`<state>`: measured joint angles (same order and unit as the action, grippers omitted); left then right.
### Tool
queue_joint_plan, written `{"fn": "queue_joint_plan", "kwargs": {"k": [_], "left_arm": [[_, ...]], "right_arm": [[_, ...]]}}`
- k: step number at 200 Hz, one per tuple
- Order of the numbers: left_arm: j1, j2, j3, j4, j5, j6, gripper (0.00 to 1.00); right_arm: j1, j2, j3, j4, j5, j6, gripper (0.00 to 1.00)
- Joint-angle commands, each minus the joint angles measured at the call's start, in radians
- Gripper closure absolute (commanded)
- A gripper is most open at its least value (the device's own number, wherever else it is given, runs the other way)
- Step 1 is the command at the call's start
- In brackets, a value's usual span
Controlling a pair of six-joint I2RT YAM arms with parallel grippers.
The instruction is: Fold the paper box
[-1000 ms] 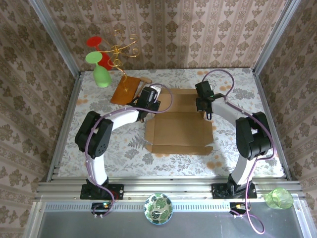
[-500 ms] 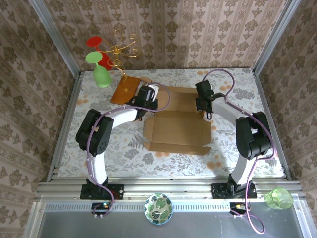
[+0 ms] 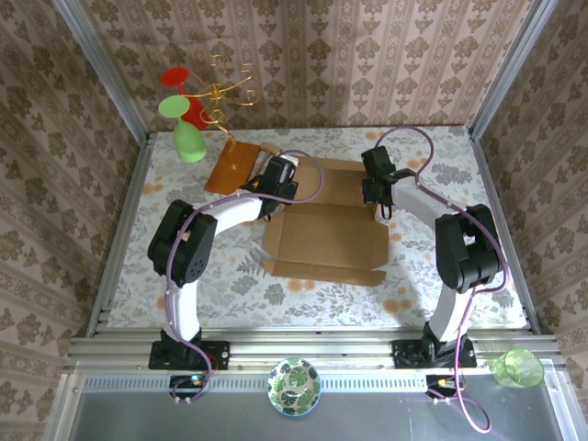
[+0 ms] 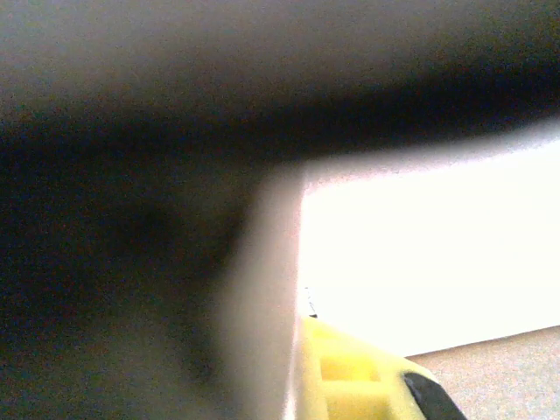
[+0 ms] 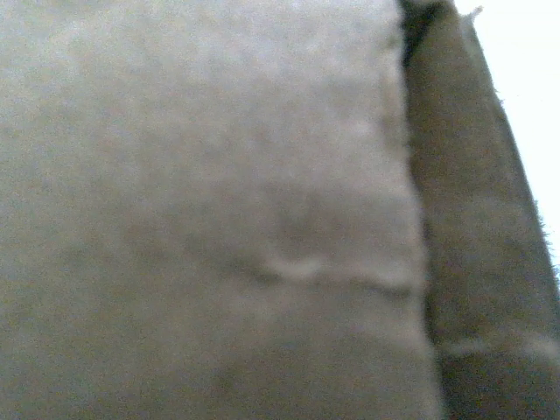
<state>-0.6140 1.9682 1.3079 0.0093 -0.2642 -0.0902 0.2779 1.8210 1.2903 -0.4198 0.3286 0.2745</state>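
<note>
Standing near the middle of the table (image 3: 184, 266), the paper box (image 3: 326, 234) is partly folded, with its lid open. Its wide panel faces the table's near edge, and a second panel with flaps faces the far edge. The left gripper (image 3: 278, 197) sits at the box's far left corner, its fingers closed together. The right gripper (image 3: 383, 204) sits at the box's far right side, by the crease between the two panels, fingers likewise closed. Whether either pair has cardboard pinched between them cannot be told. The right wrist camera shows the cardboard (image 5: 201, 210) blurred and very close, with a faint crease across it. A wooden board (image 3: 233, 165) lies just beyond the left gripper, toward the table's far left corner, where a green cup (image 3: 188, 142) stands upside down.
</note>
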Motion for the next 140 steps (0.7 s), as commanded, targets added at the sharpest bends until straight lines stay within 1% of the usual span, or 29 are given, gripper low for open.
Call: {"fn": "queue_joint_plan", "kwargs": {"k": [1, 10, 19, 35, 49, 60, 80, 113, 122, 140], "left_arm": [[-0.001, 0.018, 0.002, -0.081, -0.030, 0.028, 0.86], [0.007, 0.009, -0.002, -0.074, 0.009, 0.024, 0.73], [0.024, -0.005, -0.008, -0.069, 0.070, 0.007, 0.65], [0.050, -0.046, -0.036, -0.032, 0.146, -0.005, 0.54], [0.076, -0.078, -0.078, 0.018, 0.227, -0.002, 0.50], [0.099, -0.089, -0.097, 0.044, 0.293, 0.002, 0.49], [0.129, -0.087, -0.104, 0.051, 0.334, 0.010, 0.49], [0.140, -0.085, -0.089, 0.084, 0.355, 0.022, 0.48], [0.141, -0.081, -0.080, 0.089, 0.355, 0.024, 0.48], [0.141, -0.070, -0.058, 0.085, 0.342, 0.024, 0.51]], "right_arm": [[0.006, 0.049, 0.000, -0.080, -0.029, 0.018, 1.00], [0.006, 0.049, 0.000, -0.083, -0.033, 0.014, 1.00], [0.004, 0.051, 0.002, -0.086, -0.036, 0.013, 1.00], [0.003, 0.055, 0.010, -0.092, -0.052, 0.011, 1.00], [0.002, 0.063, 0.019, -0.097, -0.066, 0.008, 1.00], [0.001, 0.072, 0.026, -0.101, -0.077, 0.006, 1.00], [0.000, 0.088, 0.043, -0.111, -0.097, 0.004, 1.00], [0.000, 0.101, 0.060, -0.112, -0.108, 0.002, 1.00], [0.000, 0.104, 0.063, -0.139, -0.111, 0.003, 1.00], [-0.001, 0.107, 0.068, -0.146, -0.117, 0.002, 1.00]]}}
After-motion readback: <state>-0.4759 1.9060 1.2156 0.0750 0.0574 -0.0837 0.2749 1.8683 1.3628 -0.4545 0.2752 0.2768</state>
